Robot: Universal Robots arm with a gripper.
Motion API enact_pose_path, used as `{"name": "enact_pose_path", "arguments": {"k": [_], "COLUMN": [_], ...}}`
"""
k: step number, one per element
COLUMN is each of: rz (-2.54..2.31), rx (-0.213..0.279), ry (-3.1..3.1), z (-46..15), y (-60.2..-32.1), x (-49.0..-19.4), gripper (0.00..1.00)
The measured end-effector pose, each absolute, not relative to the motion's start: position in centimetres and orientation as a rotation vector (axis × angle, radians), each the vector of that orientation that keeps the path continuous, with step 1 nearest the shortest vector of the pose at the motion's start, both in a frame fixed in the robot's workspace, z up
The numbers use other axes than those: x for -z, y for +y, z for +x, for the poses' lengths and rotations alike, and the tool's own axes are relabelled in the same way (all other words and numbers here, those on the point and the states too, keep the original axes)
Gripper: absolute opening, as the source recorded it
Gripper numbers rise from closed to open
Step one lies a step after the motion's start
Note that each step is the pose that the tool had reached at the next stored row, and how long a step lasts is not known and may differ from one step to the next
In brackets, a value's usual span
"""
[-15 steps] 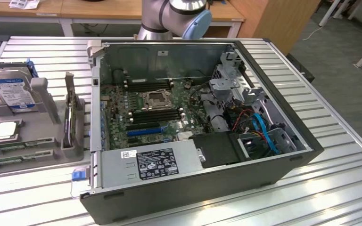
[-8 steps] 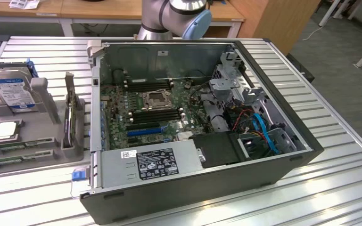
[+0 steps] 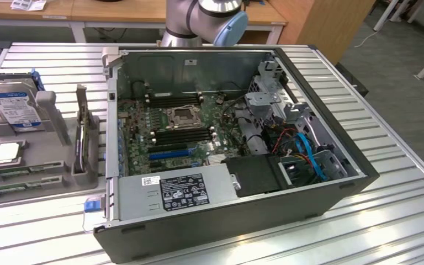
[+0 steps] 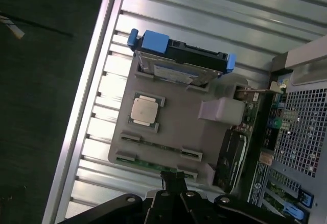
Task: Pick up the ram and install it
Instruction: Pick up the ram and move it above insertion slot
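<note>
An open computer case [image 3: 234, 221] is seen on a slatted metal table [image 3: 388, 221], with its motherboard [image 3: 175, 132] exposed. At the exterior view's left, a grey holder [image 3: 53, 118] is placed on the table just beside the case. The ram [image 3: 13, 189] is laid flat in this holder, in the lowest slot at the lower left of the frame. A second ram stick [image 3: 15, 173] is laid parallel to it, just above. A square silver processor chip [image 3: 6, 153] is seated above the two sticks, and a hard drive [image 3: 9, 107] with a blue label is stood on its edge further up. A dark card [image 3: 86, 141] is stood upright on the side of the holder nearest to the case. The robot arm [image 3: 212, 19] is seen at the upper edge of the frame, behind the case.

In the wrist view the gripper [image 4: 172, 177] is seen from behind, with its fingers pressed together and nothing held between them. It is held above the holder and apart from it. Of all the parts in the holder, the ram is the one nearest to the gripper tips in that picture.
</note>
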State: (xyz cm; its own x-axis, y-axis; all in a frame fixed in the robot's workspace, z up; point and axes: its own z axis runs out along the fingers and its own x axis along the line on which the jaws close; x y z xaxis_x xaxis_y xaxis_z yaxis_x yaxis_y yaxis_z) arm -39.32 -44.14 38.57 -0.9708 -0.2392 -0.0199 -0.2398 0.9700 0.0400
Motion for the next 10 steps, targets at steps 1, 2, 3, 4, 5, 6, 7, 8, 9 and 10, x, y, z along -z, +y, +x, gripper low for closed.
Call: {"name": "enact_pose_path", "arguments": {"k": [1,2,3,4,5,6,7,8,9,10], "rz": [-0.395,-0.412,-0.429,-0.446,-0.463,-0.48,-0.497,-0.513,-0.53,-0.547], "rx": [-0.066,-0.066,-0.066,-0.066,-0.065,-0.065,-0.065,-0.066,-0.066,-0.066], "ry": [3.101,3.099,3.097,3.095,3.093,3.091,3.088,3.086,3.083,3.081], "z": [-39.32,-39.32,-39.32,-39.32,-39.32,-39.32,-39.32,-39.32,-39.32,-39.32], "y": [-44.14,-44.14,-44.14,-44.14,-44.14,-44.14,-44.14,-44.14,-44.14,-44.14], "x": [-38.56,-38.56,-38.55,-38.56,-38.56,-38.55,-38.54,-38.54,-38.54,-38.54], "gripper": [0.1,0.1,0.1,0.1,0.1,0.1,0.1,0.1,0.1,0.1]}}
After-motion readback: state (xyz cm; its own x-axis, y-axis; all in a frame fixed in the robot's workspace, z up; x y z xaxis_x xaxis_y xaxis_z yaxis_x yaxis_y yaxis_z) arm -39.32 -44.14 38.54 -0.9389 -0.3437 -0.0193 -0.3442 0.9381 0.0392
